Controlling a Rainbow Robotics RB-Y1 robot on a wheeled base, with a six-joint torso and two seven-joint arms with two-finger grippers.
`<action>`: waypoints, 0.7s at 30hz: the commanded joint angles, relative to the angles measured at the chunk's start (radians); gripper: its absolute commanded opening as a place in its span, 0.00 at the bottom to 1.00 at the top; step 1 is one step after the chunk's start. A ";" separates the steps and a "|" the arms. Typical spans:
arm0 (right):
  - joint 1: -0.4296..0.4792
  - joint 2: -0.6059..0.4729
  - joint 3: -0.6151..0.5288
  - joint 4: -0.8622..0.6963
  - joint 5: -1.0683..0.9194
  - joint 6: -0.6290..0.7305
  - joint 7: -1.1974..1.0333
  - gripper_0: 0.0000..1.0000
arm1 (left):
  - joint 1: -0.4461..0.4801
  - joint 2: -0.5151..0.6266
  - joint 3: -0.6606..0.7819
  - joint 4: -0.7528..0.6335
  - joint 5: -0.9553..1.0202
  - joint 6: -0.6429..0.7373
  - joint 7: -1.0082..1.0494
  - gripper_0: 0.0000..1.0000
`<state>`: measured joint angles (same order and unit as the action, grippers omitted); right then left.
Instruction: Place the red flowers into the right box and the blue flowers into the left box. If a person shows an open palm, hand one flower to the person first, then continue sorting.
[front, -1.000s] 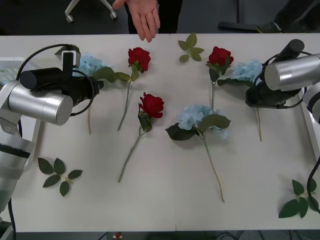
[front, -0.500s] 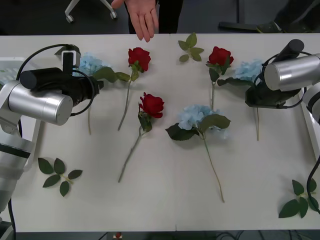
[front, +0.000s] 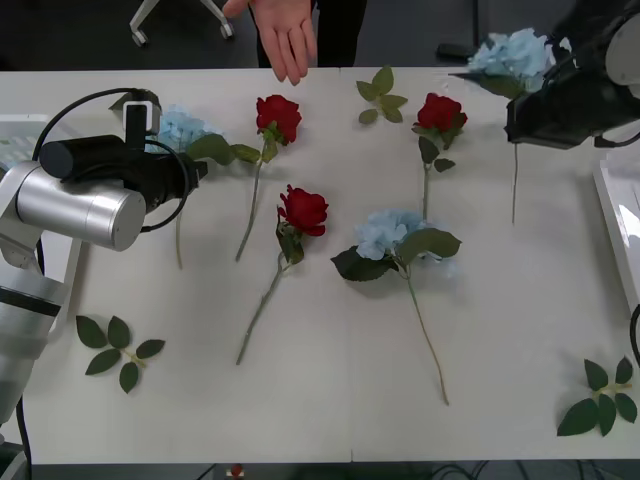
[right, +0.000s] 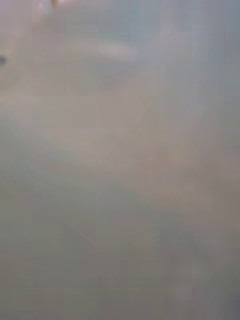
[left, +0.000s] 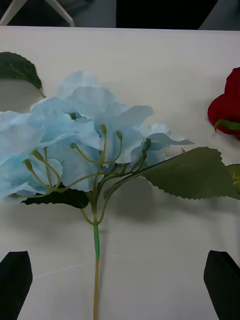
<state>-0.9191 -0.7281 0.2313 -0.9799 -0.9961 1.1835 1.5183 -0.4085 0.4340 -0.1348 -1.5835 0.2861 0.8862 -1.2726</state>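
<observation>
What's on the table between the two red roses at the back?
In the front view, a loose leaf sprig lies between the left rose and the right rose.

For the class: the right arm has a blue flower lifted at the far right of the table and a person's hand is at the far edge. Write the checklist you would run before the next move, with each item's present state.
1. Blue flower is off the table in the right gripper: ok, its stem hangs free.
2. Grip secure: cannot tell, the fingers are hidden behind the arm.
3. Open palm shown: ok; the person's hand reaches over the far edge with fingers pointing down.
4. Path toward the hand: not ok, a red rose and a leaf sprig lie below it.
5. Left gripper: ok, open and hovering over another blue flower, not touching it.
</observation>
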 joint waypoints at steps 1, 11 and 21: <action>-0.040 -0.048 -0.035 -0.065 -0.113 -0.048 0.114 0.00 | -0.003 0.016 0.017 -0.021 0.007 -0.001 0.004 1.00; -0.037 -0.048 -0.061 -0.187 -0.365 -0.191 0.387 0.00 | -0.003 0.016 0.017 -0.021 0.010 0.000 0.004 1.00; -0.040 0.036 -0.098 -0.220 -0.578 -0.354 0.661 0.00 | -0.001 0.016 0.018 -0.021 0.008 0.000 0.004 1.00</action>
<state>-0.9191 -0.7268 0.1739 -1.1608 -1.5323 0.8367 2.1017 -0.4085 0.4340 -0.1348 -1.5834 0.2871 0.8862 -1.2726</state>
